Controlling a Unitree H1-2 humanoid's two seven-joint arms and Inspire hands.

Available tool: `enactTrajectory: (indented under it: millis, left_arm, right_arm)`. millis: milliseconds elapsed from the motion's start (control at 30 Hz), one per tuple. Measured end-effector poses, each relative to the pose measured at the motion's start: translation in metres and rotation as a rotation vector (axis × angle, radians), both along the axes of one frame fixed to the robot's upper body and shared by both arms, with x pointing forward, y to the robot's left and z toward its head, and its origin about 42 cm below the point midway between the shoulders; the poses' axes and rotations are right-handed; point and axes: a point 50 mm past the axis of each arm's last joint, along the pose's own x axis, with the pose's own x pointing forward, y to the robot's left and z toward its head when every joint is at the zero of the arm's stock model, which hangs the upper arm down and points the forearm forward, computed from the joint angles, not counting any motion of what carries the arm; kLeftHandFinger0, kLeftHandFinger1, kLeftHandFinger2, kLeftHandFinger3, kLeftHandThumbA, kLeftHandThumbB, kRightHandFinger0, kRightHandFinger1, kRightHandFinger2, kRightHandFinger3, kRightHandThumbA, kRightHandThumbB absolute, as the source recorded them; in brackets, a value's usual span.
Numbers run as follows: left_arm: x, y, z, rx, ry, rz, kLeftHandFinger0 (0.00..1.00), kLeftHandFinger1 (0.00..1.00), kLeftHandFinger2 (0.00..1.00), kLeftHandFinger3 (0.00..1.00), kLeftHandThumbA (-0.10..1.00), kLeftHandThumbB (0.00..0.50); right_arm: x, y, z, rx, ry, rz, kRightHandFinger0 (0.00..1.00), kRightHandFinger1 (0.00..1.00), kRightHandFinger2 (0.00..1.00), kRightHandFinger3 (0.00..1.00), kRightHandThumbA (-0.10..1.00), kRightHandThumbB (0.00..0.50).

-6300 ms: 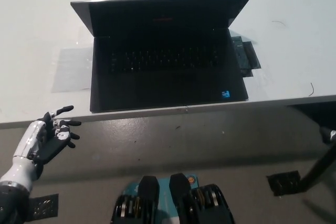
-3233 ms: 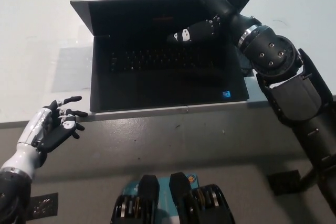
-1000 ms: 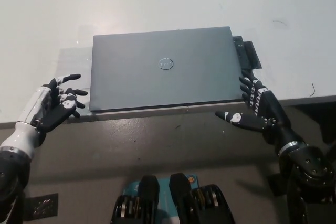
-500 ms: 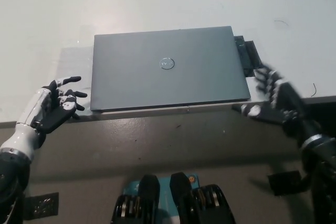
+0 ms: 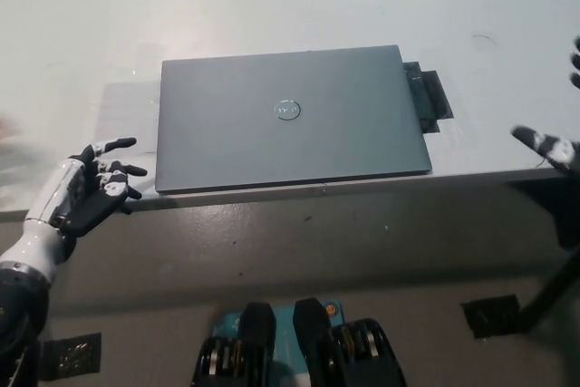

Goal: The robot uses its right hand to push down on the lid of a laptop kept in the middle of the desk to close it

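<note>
From the head camera, the laptop (image 5: 290, 118) lies shut and flat in the middle of the white desk (image 5: 272, 6), its grey lid facing up with a small round logo (image 5: 287, 110) near the centre. Its front edge runs just inside the desk's near edge, and its sides sit roughly square to that edge. Just beside the laptop's right side, touching or nearly touching it, a flat black piece (image 5: 427, 101) lies on the desk; what it is cannot be made out. A patch of clear tape or film (image 5: 127, 120) shows on the desk to the laptop's left, partly under it.

The white left hand (image 5: 91, 193) rests at the lower left, at the desk's near edge and just beside the laptop's front left corner without touching it. Its fingers (image 5: 116, 145) are spread apart and hold nothing.

The black right hand (image 5: 555, 145) is only partly in view at the far right edge, well apart from the laptop and level with the desk's near edge. What shows of it is blurred and cut off by the frame, so it seems to be held with fingers apart and empty, but that is not certain. Nothing touches the lid.

Below the desk edge the grey floor (image 5: 299, 251) is visible, with a dark square mark (image 5: 489, 316) at the lower right.
</note>
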Motion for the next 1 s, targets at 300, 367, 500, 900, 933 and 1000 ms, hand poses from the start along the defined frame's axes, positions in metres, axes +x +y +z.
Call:
enactTrajectory:
  millis: [300, 367, 500, 900, 933, 1000]
  left_arm:
    - [-0.001, 0.001, -0.002, 0.000, 0.003, 0.003, 0.41, 0.45, 0.56, 0.77, 0.15, 0.000]
    - [-0.001, 0.001, -0.002, 0.000, 0.003, 0.004, 0.41, 0.45, 0.56, 0.77, 0.16, 0.000]
    - [-0.001, 0.001, -0.002, 0.001, 0.003, 0.004, 0.42, 0.46, 0.56, 0.75, 0.16, 0.000]
    - [-0.001, 0.001, -0.002, -0.002, 0.001, 0.007, 0.38, 0.42, 0.55, 0.75, 0.12, 0.000]
    - [-0.002, 0.002, -0.002, -0.002, 0.002, 0.007, 0.38, 0.42, 0.55, 0.75, 0.12, 0.000]
    - [-0.002, 0.002, -0.003, -0.003, 0.002, 0.008, 0.38, 0.42, 0.54, 0.75, 0.13, 0.000]
  right_arm:
    - [-0.036, -0.009, -0.053, 0.075, 0.148, -0.076, 1.00, 1.00, 1.00, 1.00, 1.00, 0.287]
    - [-0.040, -0.008, -0.061, 0.088, 0.171, -0.086, 1.00, 1.00, 1.00, 1.00, 1.00, 0.306]
    - [-0.043, -0.009, -0.072, 0.112, 0.200, -0.106, 1.00, 1.00, 1.00, 1.00, 1.00, 0.296]
    - [-0.051, -0.014, -0.102, 0.160, 0.281, -0.138, 1.00, 1.00, 1.00, 1.00, 1.00, 0.291]
    - [-0.051, -0.014, -0.104, 0.163, 0.287, -0.139, 1.00, 1.00, 1.00, 1.00, 1.00, 0.286]
    - [-0.050, -0.014, -0.107, 0.168, 0.297, -0.141, 1.00, 1.00, 1.00, 1.00, 1.00, 0.284]
